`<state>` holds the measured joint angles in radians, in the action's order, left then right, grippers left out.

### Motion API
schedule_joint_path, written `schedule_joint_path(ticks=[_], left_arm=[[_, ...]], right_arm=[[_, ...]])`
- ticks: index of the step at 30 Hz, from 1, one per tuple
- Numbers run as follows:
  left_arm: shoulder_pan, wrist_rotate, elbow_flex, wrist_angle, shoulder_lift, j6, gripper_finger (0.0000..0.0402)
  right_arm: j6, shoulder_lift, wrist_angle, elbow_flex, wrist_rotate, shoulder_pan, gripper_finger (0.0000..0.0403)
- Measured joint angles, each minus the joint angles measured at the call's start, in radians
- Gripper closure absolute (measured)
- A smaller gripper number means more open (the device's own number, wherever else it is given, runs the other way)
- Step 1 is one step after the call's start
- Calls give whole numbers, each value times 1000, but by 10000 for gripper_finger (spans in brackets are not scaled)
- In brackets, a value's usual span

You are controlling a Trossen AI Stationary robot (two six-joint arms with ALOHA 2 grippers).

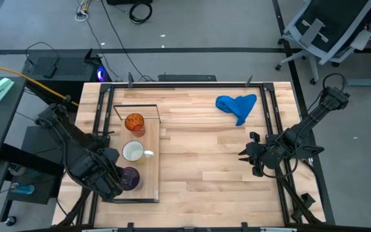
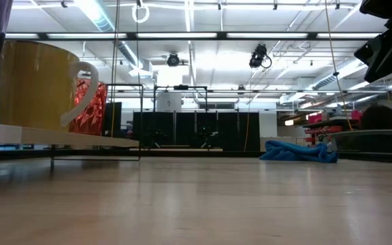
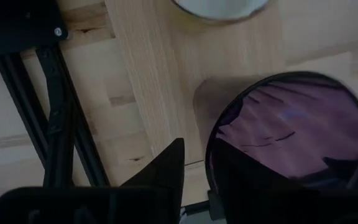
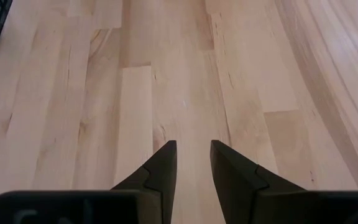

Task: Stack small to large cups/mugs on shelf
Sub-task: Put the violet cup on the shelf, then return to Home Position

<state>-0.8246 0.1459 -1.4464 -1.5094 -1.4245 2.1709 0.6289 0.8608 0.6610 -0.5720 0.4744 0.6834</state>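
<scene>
Three vessels stand upright in a row on the pale shelf [image 1: 148, 164] at the table's left. The orange cup [image 1: 134, 122] is farthest, the white mug [image 1: 134, 152] sits in the middle with its handle toward the right, and the purple cup [image 1: 131, 177] is nearest. My left gripper [image 1: 113, 180] is at the purple cup's left side. The left wrist view shows its open fingers [image 3: 196, 152] and the purple cup's [image 3: 291, 124] wall. My right gripper [image 1: 242, 154] hovers open over bare planks near the right edge [image 4: 193, 146]. My left gripper comes from above with one finger [image 3: 247, 180] over the purple cup and the other finger [image 3: 166, 174] outside its left rim [image 3: 209, 155]. Bare wood shows between the outer finger and the wall. Whether the inner finger touches the wall cannot be told. The cup stands on the shelf.
A crumpled blue cloth [image 1: 237, 106] lies at the far right of the table [image 2: 298, 151]. Black rails [image 1: 102, 129] run along the table's left and right edges. Bare planks stretch between the shelf and my right arm.
</scene>
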Motion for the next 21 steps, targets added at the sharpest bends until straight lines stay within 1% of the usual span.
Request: schedule_joint_path(ticks=[6, 10, 12, 14, 17, 19, 21], left_arm=[[-5, 43, 0, -23, 70, 20, 312], [-11, 117, 0, -56, 130, 22, 309], [-11, 193, 0, -66, 162, 9, 308], [-11, 310, -1, -62, 190, -46, 309], [-11, 499, -1, -62, 222, -186, 314], [-7, 585, -1, -62, 232, -302, 318], [-7, 646, -1, -61, 236, -412, 322]], right_arm=[[1, 0, 0, 0, 0, 0, 298], [20, 0, 0, 0, 0, 0, 298], [26, 0, 0, 0, 0, 0, 298], [26, 0, 0, 0, 0, 0, 298], [26, 0, 0, 0, 0, 0, 298], [26, 0, 0, 0, 0, 0, 298], [26, 0, 0, 0, 0, 0, 298]])
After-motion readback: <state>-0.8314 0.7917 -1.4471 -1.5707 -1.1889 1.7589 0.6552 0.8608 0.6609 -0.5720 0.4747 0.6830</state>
